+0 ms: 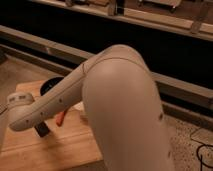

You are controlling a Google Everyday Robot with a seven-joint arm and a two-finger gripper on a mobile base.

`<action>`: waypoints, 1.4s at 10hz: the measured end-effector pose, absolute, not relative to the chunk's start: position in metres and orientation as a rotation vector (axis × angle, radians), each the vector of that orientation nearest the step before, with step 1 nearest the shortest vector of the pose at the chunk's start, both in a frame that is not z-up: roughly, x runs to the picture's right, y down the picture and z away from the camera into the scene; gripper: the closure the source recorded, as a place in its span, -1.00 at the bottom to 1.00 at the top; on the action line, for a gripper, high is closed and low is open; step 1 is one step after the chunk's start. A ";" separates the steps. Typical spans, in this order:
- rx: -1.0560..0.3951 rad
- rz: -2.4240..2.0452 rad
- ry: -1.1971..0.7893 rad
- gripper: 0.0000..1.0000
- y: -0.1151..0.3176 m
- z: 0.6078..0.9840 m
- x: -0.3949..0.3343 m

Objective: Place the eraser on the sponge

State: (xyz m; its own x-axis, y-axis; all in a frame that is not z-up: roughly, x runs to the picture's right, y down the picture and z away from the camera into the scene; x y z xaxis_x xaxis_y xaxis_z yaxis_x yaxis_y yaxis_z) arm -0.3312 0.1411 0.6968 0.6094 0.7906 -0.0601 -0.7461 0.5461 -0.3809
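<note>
The big pale arm [120,105] fills the middle of the view, its wrist reaching down to the left. The pincer [42,130] shows as a dark shape under that wrist, low over the wooden table [65,150]. Clenched or released? Cannot tell from here. The eraser cannot be told apart from that dark shape at the pincer. Just right of the pincer, an orange-red stick [60,118] pokes out from under the arm. Beyond the pincer, further back on the table, sits the round black bowl [49,85].
</note>
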 end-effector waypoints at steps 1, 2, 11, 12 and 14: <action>-0.365 0.937 -0.127 1.00 0.131 0.690 -0.320; -0.343 0.947 -0.127 1.00 0.123 0.684 -0.313; -0.247 0.837 -0.119 1.00 0.087 0.640 -0.343; -0.245 0.831 -0.111 1.00 0.083 0.642 -0.345; -0.250 0.838 -0.103 1.00 0.073 0.647 -0.346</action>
State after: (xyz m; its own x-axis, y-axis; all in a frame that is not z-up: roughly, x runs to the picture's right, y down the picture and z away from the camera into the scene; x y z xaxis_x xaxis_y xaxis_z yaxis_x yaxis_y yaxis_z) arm -0.3463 0.0732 0.6473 0.6658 0.7461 -0.0080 -0.7220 0.6415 -0.2593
